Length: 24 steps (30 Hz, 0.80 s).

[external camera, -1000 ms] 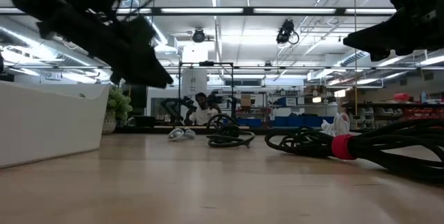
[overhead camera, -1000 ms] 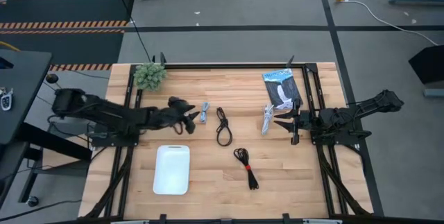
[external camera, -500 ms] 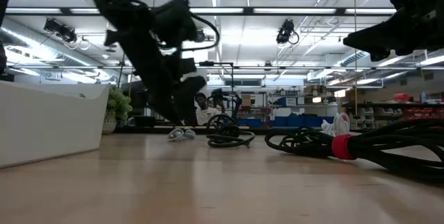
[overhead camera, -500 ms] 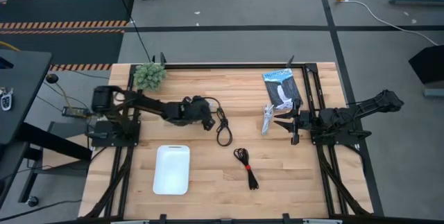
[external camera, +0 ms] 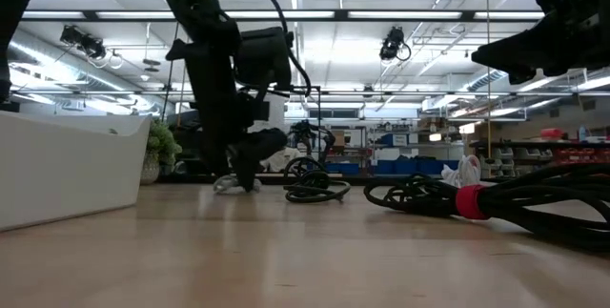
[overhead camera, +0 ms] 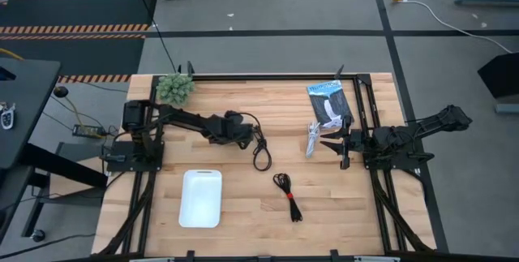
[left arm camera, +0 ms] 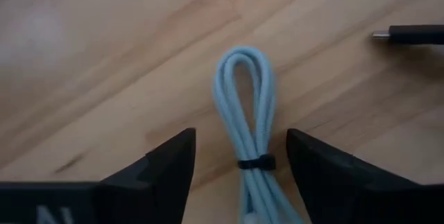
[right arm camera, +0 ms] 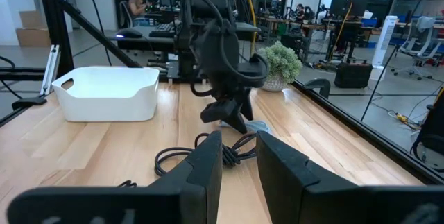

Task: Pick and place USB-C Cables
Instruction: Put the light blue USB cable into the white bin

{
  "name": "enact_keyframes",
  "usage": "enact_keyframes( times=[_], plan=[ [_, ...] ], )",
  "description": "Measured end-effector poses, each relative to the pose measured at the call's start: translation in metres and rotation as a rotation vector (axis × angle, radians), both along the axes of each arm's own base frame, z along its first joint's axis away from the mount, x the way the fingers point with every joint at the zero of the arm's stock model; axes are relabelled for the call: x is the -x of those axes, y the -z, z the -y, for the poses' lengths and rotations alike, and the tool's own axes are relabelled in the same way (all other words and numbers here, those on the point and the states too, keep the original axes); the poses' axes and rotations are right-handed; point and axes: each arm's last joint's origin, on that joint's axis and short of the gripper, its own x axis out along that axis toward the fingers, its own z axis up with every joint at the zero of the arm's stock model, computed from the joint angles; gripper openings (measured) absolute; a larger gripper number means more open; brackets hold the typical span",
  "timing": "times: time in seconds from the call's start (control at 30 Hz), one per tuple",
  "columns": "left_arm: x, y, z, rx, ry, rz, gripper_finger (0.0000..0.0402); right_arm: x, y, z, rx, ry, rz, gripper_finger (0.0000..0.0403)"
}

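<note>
My left gripper [overhead camera: 241,138] is down at the table over the pale grey cable bundle [left arm camera: 244,106]. It is open, with one finger on each side of the looped end and a gap to the cable on both sides. The bundle lies flat on the wood and has a dark tie [left arm camera: 255,163] round it. In the high view the gripper hides this bundle. One black cable [overhead camera: 261,148] lies just to its right, and a second [overhead camera: 288,197] lies nearer the table's near edge. The white cable [overhead camera: 312,139] lies by my right gripper [overhead camera: 324,143], which hovers open by a narrow gap.
A white tray [overhead camera: 201,197] sits near the table's near-left side. A fuzzy green tuft [overhead camera: 174,88] is at the far-left corner and a black-and-blue packet [overhead camera: 330,104] at the far right. Dark frame rails [overhead camera: 357,92] run along the table's edges.
My left gripper has moved toward the table's right, from beside the pale grey cable to over it. It has also come down to the tabletop, with its fingers pointing downward. The cables have stayed where they were.
</note>
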Motion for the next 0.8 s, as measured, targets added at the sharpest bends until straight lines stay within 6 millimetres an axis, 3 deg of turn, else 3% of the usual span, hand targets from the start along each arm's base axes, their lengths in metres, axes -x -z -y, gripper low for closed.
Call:
enact_keyframes(
  times=[0.2, 0.5, 0.6, 0.67, 0.8],
  plan=[
    [0.0, 0.0, -0.002, 0.066, 0.001, 0.013, 0.0182, 0.0, 0.0, 0.0, 0.0, 0.0, 0.0, 0.0096],
    [0.0, 0.0, 0.0, 0.076, -0.012, 0.02, 0.0064, 0.0, 0.0, 0.0, 0.0, 0.0, 0.0, 0.0096],
    [0.002, -0.004, 0.005, 0.078, 0.004, 0.015, 0.0055, 0.0, 0.0, 0.0, 0.0, 0.0, 0.0, 0.0096],
    [0.002, -0.014, 0.014, 0.069, 0.028, 0.048, 0.0055, 0.0, 0.0, 0.0, 0.0, 0.0, 0.0, 0.0096],
    [0.0, -0.055, 0.04, 0.042, 0.065, 0.186, 0.0055, 0.0, 0.0, 0.0, 0.0, 0.0, 0.0, 0.0096]
  ],
)
